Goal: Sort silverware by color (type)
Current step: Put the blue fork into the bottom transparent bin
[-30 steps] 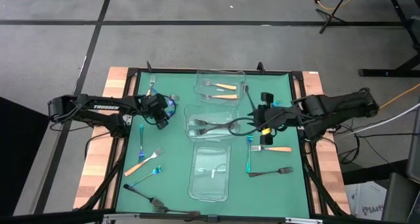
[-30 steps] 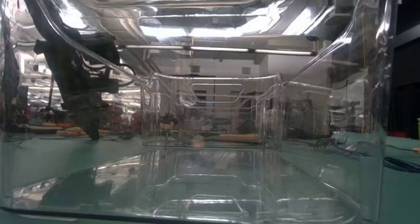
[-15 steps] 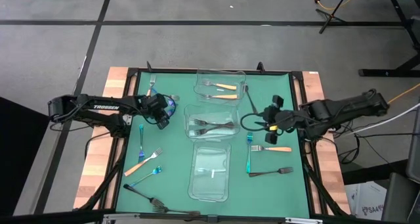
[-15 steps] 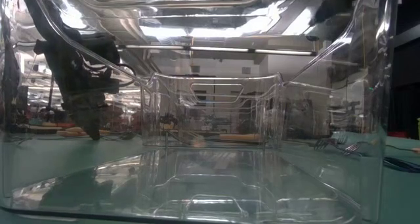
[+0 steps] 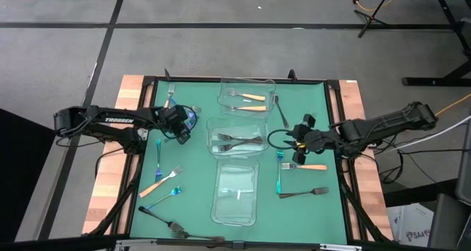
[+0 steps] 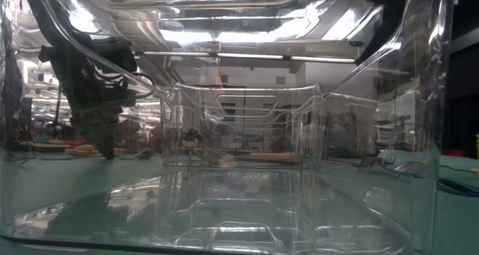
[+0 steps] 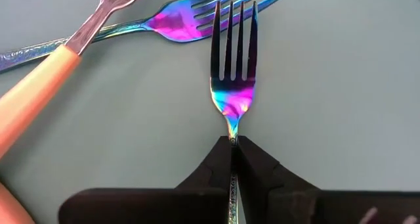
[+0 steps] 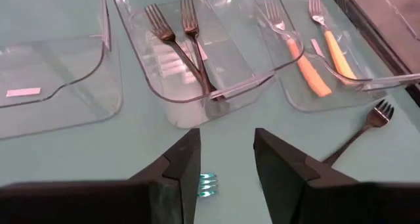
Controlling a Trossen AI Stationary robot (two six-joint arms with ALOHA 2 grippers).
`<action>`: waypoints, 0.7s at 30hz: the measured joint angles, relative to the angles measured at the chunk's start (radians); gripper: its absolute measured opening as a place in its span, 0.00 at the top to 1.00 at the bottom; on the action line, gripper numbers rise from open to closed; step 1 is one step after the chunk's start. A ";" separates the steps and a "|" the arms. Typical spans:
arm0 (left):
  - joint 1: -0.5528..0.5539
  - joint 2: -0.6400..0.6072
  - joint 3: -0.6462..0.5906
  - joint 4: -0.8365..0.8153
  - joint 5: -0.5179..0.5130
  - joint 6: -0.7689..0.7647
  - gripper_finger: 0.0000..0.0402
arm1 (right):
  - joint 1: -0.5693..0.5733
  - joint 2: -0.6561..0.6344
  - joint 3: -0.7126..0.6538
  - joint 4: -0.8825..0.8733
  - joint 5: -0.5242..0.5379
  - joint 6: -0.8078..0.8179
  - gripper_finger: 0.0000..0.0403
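My left gripper (image 7: 233,142) is shut on an iridescent blue-teal fork (image 7: 233,86) lying on the green mat at the table's left (image 5: 182,132). Beside it lie another blue-teal fork (image 7: 190,17) and an orange-handled fork (image 7: 39,79). My right gripper (image 8: 226,142) hangs open at the table's right (image 5: 299,137), with the tines of a blue-teal fork (image 8: 207,184) on the mat beneath its fingers. Three clear containers run down the middle. The far one (image 5: 266,83) holds orange-handled forks, the middle one (image 5: 210,127) dark forks. My left gripper pinches the blue-teal fork's neck (image 7: 231,131), just behind the head, between its two fingertips. The fingers come from above and close on the neck's two sides, across the fork. The fork lies flat on the mat, tines pointing away from the gripper.
The near container (image 5: 218,207) holds only a small label. Loose forks lie on the mat: orange (image 5: 157,183), blue-teal (image 5: 166,197) and dark (image 5: 175,224) at near left; orange (image 5: 307,165), blue-teal (image 5: 280,179) and dark (image 5: 303,193) at right; a dark one (image 5: 282,112) farther back.
My right gripper has come down, shifting only a little toward the table's right edge and the near edge, ending over the blue-teal fork there. My left arm has kept its place.
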 joint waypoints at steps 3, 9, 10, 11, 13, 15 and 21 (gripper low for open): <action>0.000 0.000 0.000 0.012 -0.001 -0.050 0.99 | 0.000 0.000 -0.014 0.009 0.000 0.000 0.67; 0.000 -0.032 -0.003 0.026 0.011 -0.132 0.99 | 0.000 0.000 -0.023 0.008 0.000 0.000 0.67; 0.000 -0.042 -0.003 0.026 0.020 -0.145 0.99 | 0.000 0.000 -0.023 0.008 0.000 0.000 0.67; 0.000 -0.053 -0.003 0.026 0.040 -0.158 0.99 | 0.000 0.000 -0.023 0.008 0.000 0.000 0.67; -0.002 -0.080 -0.003 0.027 0.068 -0.181 0.99 | 0.000 0.000 -0.023 0.008 0.000 0.000 0.67; 0.000 -0.105 -0.003 0.029 0.068 -0.203 0.99 | 0.000 0.000 -0.023 0.008 0.000 0.000 0.67; -0.001 -0.185 -0.003 0.043 0.082 -0.258 0.99 | 0.000 0.000 -0.023 0.008 0.000 0.000 0.67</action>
